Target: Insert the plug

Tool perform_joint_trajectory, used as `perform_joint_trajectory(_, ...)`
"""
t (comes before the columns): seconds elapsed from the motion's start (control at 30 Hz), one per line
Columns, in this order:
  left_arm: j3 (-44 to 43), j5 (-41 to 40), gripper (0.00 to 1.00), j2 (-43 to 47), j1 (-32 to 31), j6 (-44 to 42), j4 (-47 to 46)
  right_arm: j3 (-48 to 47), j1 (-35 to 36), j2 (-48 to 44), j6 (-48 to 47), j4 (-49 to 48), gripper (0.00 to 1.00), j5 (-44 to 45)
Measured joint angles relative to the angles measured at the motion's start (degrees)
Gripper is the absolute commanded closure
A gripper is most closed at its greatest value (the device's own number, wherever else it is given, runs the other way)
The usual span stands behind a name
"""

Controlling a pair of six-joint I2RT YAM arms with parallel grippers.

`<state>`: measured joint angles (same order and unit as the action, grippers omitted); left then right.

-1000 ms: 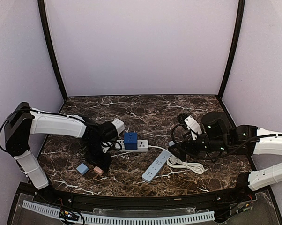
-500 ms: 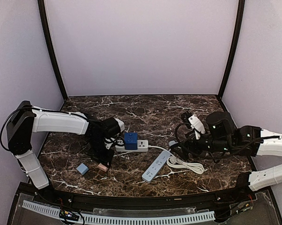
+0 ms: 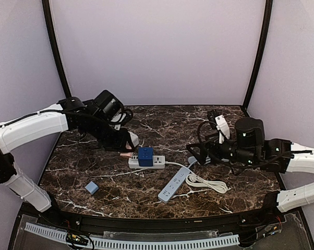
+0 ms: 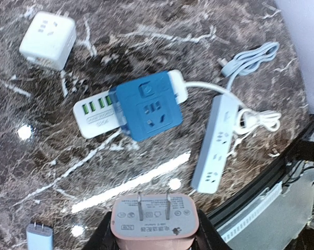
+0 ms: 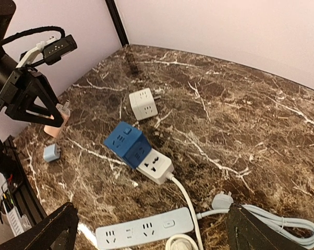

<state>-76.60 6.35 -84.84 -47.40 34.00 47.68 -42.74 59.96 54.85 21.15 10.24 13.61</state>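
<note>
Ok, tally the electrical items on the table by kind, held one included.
Plugs: 2 (pink plug, light blue plug)
Cube sockets: 2 (blue cube socket, white cube socket)
Power strips: 2 (white power strip, pale blue power strip)
Total: 6

Lab test booth, plain lilac walls (image 3: 157,52), black frame posts (image 3: 58,57), marble tabletop (image 3: 167,122)

We see the desk (image 4: 146,31) as dark veined stone, polished glossy, mirroring lamps. The pink plug (image 4: 154,224) looks like smooth matt plastic with bare metal prongs (image 4: 140,202); the blue cube socket (image 4: 149,107) and pale power strip (image 4: 214,140) are smooth plastic too.
</note>
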Motion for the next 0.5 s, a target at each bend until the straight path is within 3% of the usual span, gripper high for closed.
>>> perform_joint_trajectory(0.13, -2.7, 1.9, 0.98, 0.9, 0.1, 4.1, -5.4, -0.3, 0.0, 0.1, 0.1, -6.8, 0.01, 1.9)
perform_joint_trajectory(0.33, -3.4, 4.3, 0.99, 0.9, 0.7, 13.2, -19.3, -1.4, 0.0, 1.0, -1.7, -17.6, 0.01, 4.3)
perform_joint_trajectory(0.5, -1.2, 3.4, 0.99, 1.2, 1.0, 23.0, -37.7, -2.7, 0.0, 2.6, -4.2, -25.1, 0.01, 4.4)
